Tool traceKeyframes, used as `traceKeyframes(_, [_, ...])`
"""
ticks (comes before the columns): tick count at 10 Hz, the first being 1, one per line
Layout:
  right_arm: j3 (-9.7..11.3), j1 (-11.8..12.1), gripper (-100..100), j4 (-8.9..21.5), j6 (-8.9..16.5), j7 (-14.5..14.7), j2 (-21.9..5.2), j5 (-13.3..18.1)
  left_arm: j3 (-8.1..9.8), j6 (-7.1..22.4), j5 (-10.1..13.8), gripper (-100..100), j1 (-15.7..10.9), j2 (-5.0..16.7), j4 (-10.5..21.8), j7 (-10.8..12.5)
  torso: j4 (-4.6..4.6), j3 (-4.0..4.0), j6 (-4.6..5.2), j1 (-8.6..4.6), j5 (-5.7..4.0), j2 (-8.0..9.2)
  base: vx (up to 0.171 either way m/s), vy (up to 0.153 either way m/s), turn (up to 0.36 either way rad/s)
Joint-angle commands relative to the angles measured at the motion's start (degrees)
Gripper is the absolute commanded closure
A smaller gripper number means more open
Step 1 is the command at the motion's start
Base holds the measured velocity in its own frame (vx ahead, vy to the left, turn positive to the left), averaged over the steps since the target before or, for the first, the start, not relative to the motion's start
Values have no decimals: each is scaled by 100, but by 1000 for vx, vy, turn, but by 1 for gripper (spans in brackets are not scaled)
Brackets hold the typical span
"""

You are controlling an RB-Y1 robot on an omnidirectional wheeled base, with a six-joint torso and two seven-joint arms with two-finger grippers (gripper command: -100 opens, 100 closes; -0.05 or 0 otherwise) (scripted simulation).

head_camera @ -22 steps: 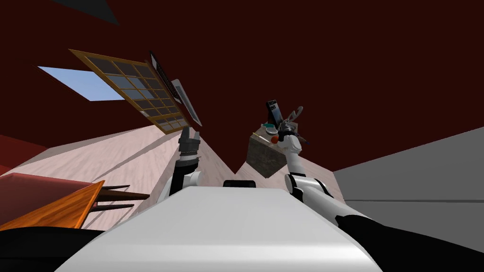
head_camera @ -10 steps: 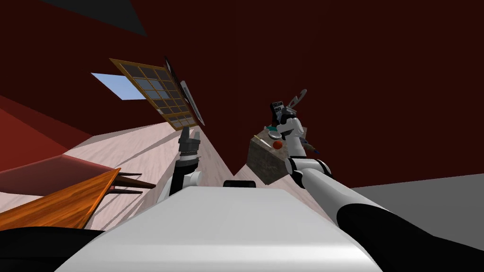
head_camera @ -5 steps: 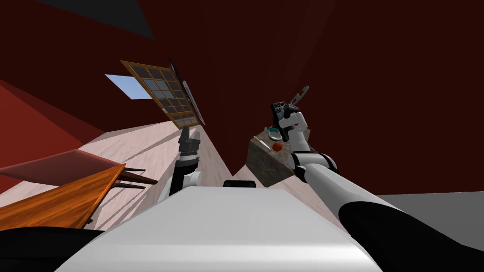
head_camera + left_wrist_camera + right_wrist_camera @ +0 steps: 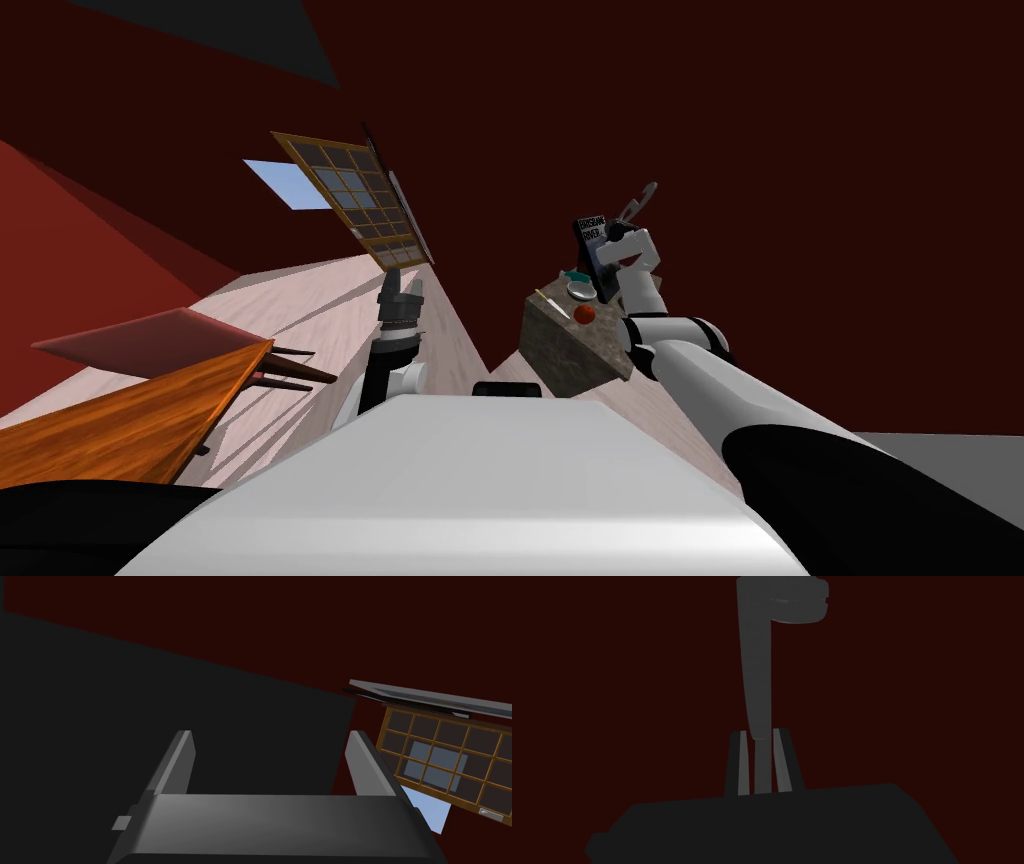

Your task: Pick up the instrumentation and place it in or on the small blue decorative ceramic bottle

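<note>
1. Over the stone block (image 4: 565, 352), on the robot's right, the right arm is raised with the right gripper (image 4: 618, 227) above the block's far end.
2. Right gripper is clamped on the instrument (image 4: 638, 203): a thin grey strip with a round head at the free end. The wrist view shows both fingers (image 4: 742, 761) pressed against the strip's base, and the instrument (image 4: 757, 676) sticks straight out past the tips.
3. The instrument is in the air and touches nothing but the fingers. It points up and away from the block, with the dark red wall behind it.
4. On the block's top:
   - a dark upright book (image 4: 589, 240) with white lettering, just beside the gripper
   - a white dish (image 4: 581, 290)
   - a red ball (image 4: 584, 313), nearer the robot than the dish
   - a thin pale stick (image 4: 551, 304) along the edge
   - a teal item (image 4: 576, 275) behind the dish; can't tell what it is
5. The left arm is bent upward in front of the chest. The left gripper (image 4: 403, 282) holds nothing, and its fingers (image 4: 175, 761) stand wide apart.
</note>
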Motion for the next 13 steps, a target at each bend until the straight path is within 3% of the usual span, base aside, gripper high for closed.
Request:
traceKeyframes(1, [77,-113,100,182,250,250,-211,-286,0,0,0,0,0,0,0,0,0,0,0,0,0,0,0,-99,77])
traceKeyframes(2, [77,-113,100,182,250,250,-211,-391,0,0,0,0,0,0,0,0,1,2,2,-7,0,3,-3,-90,44])
traceKeyframes(3, [141,-194,100,353,458,444,-389,-586,0,0,0,0,0,0,0,0,1,3,5,-4,0,5,-7,-92,74])
traceKeyframes(6, [202,-257,100,525,666,631,-567,-959,0,0,0,0,0,0,0,0,2,4,9,-5,1,6,-5,-81,49])
traceKeyframes(8, [317,-330,100,867,1056,981,-918,-1397,0,0,0,0,0,0,0,0,6,9,13,-3,4,13,-17,-109,75])
traceKeyframes(9, [317,-330,100,867,1072,981,-918,-1485,0,0,0,0,0,0,0,0,3,8,16,-21,-2,13,-10,-111,44])
traceKeyframes(11, [421,-344,100,1198,1459,1296,-1253,-1861,0,0,0,0,0,0,0,0,4,10,21,-10,0,17,-30,-88,69])
traceKeyframes(12, [421,-344,100,1198,1459,1296,-1253,-1964,0,0,0,0,0,0,0,0,5,12,24,-13,0,20,-30,-76,13])
traceKeyframes(13, [469,-334,100,1355,1641,1439,-1409,-2163,0,0,0,0,0,0,0,0,4,12,22,-5,0,21,-43,-58,45])
